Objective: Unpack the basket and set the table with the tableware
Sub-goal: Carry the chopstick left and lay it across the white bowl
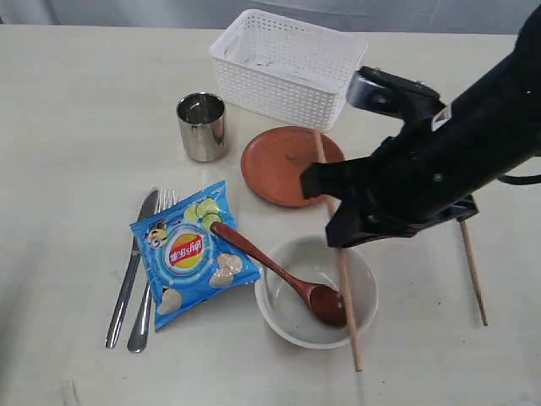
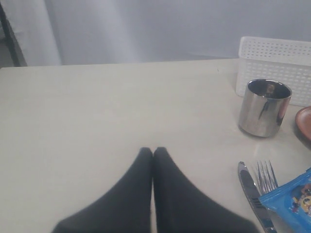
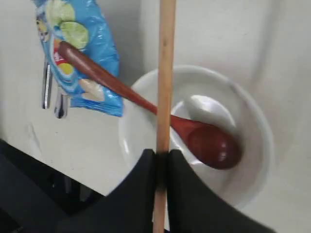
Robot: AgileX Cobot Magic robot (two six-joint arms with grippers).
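Observation:
My right gripper [image 3: 162, 154] is shut on one wooden chopstick [image 3: 166, 73], held above the off-white bowl [image 3: 252, 126]. From outside, this chopstick [image 1: 347, 313] slants across the bowl [image 1: 363, 292] and the reddish-brown plate [image 1: 279, 165]. The second chopstick [image 1: 473, 271] lies on the table [image 1: 84, 101] to the right. The dark red spoon [image 1: 279, 272] rests with its head in the bowl. The steel cup [image 1: 201, 127] stands left of the plate; the knife [image 1: 128, 271] and fork [image 1: 145, 296] lie at the left. My left gripper [image 2: 153, 151] is shut on nothing, high over bare table.
The white basket [image 1: 279, 89] stands at the back with nothing showing inside. A blue chip bag [image 1: 190, 254] lies between the cutlery and the bowl, under the spoon's handle. My right arm [image 1: 439, 161] hides the table right of the plate.

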